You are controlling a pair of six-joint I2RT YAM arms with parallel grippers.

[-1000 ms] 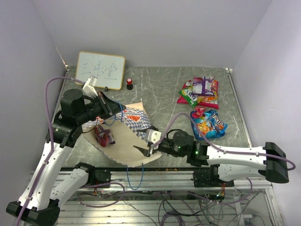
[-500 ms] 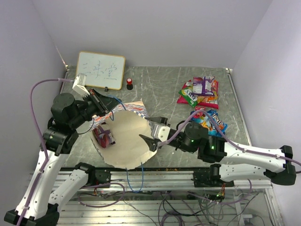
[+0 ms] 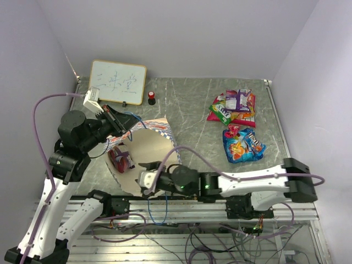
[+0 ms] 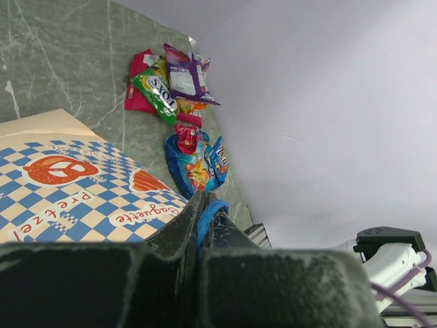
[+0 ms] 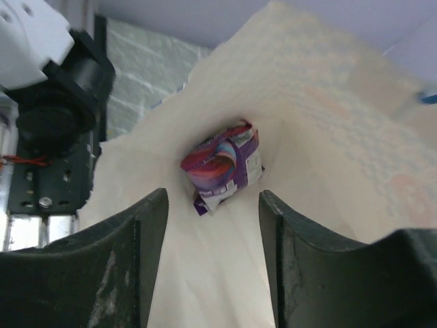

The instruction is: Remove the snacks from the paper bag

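The paper bag lies on its side with its mouth held wide. My left gripper is shut on the bag's blue cord handle and holds that edge up. One purple and red snack packet lies inside the bag, seen deep in it in the right wrist view. My right gripper is open at the bag's near rim and points in; its fingers stand short of the packet, one to each side. Several other snacks and the blue one lie at the right.
A framed whiteboard leans at the back left, with a small red-and-black knob beside it. The left arm's base block shows just beyond the bag's rim. Walls close in the table on the left, back and right.
My right arm has swung from the bag's right side round to its near edge and now points into the mouth. My left gripper lifted the handle, opening the bag wide.
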